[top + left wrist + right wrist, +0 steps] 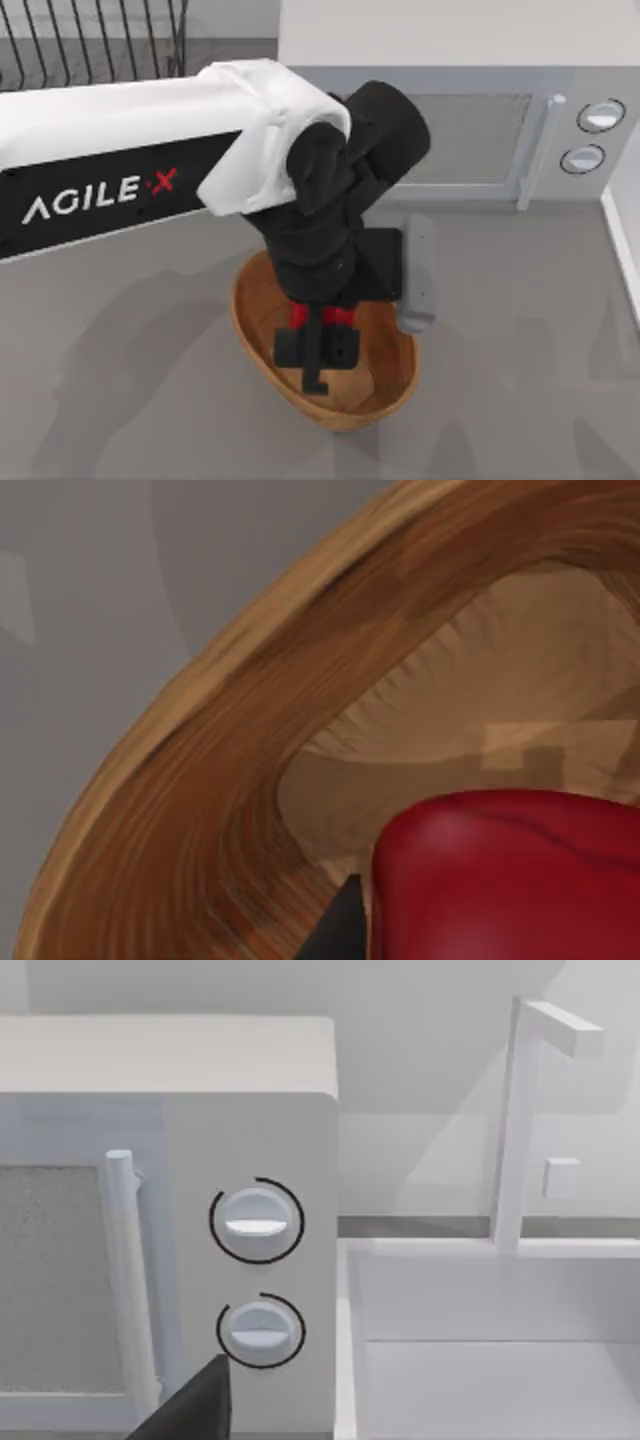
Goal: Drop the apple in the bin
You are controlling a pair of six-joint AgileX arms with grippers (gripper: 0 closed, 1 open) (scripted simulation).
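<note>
At the back of the grey bench point(120, 400) stands a white microwave point(460, 90) with a vertical door handle point(532, 150) and two round knobs point(600, 115) stacked on its right panel; to its left, in the far left corner, a black wire rack point(95, 40) is cut off by the picture's edge. The right wrist view looks at that microwave's knobs point(256, 1222) and, beside the oven, a white sink point(490, 1360) with a tall squared faucet point(515, 1120); a dark wedge at the lower edge of that view is a bit of the right arm's own gripper point(190, 1410), and I cannot tell how its fingers stand. In front of the microwave, about mid-bench, sits the bin point(250, 320), an oval brown wooden bowl with ribbed walls. Much of it is covered by the left arm, whose white link marked AGILEX reaches in from the left and turns down through a black wrist so that the left gripper point(320, 335) hangs inside the bowl's rim, pointing down. The apple point(322, 316) shows only as slivers of red between the black fingers, which are clamped on it; in the left wrist view the apple point(510, 880) looms close, cut off by the frame, above the bin's point(200, 780) inner wall and pale floor. Whether the fruit touches the bottom I cannot tell.
</note>
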